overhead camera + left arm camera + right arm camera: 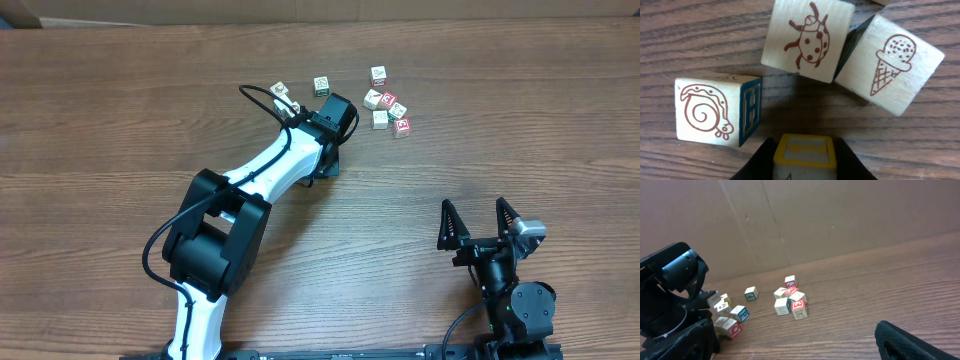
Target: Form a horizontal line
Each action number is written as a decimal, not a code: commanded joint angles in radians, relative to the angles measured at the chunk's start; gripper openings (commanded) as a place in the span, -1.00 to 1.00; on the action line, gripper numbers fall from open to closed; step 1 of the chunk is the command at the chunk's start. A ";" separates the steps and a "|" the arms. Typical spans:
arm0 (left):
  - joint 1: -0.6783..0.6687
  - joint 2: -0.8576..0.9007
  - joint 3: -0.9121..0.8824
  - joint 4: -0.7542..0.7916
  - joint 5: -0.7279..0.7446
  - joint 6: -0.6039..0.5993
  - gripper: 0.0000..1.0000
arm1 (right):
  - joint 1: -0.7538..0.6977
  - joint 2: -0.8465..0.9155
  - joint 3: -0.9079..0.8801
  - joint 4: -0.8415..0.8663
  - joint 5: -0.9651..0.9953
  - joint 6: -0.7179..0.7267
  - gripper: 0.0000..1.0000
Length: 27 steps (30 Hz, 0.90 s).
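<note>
No straight row of cubes shows; the small cream picture cubes lie scattered. My left gripper [333, 112] is low over the far middle of the table, shut on a yellow-rimmed cube [804, 152]. Just ahead of it lie a snail cube with a blue H [705, 112], a ladybug cube [807, 37] and an ice-cream-cone cube [890, 62]. A loose cluster of cubes [388, 105] lies to its right, with red-printed faces among them [799, 305]. My right gripper [480, 218] is open and empty near the front right, far from the cubes.
Three cubes [285, 97] lie left of the left wrist and one [321, 85] beyond it. The left arm [260, 175] crosses the table's middle. A blue-lettered cube [740, 313] and a red-lettered one [727, 326] sit beside the left arm. A cardboard wall [840, 215] lines the far edge.
</note>
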 commanded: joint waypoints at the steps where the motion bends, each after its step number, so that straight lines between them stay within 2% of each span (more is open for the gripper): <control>1: 0.005 0.039 -0.005 -0.004 -0.014 -0.015 -0.31 | 0.002 -0.003 -0.010 0.006 -0.005 -0.003 1.00; 3: 0.005 0.039 -0.005 -0.005 -0.014 -0.015 -0.14 | 0.002 -0.003 -0.010 0.006 -0.005 -0.003 1.00; 6: 0.005 0.037 -0.005 -0.008 -0.014 -0.015 -0.06 | 0.002 -0.003 -0.010 0.006 -0.005 -0.003 1.00; 14: 0.005 0.033 0.089 -0.093 -0.015 0.000 -0.09 | 0.002 -0.003 -0.010 0.006 -0.005 -0.003 1.00; 27: 0.005 0.033 0.461 -0.339 -0.019 0.051 -0.01 | 0.002 -0.003 -0.010 0.006 -0.005 -0.003 1.00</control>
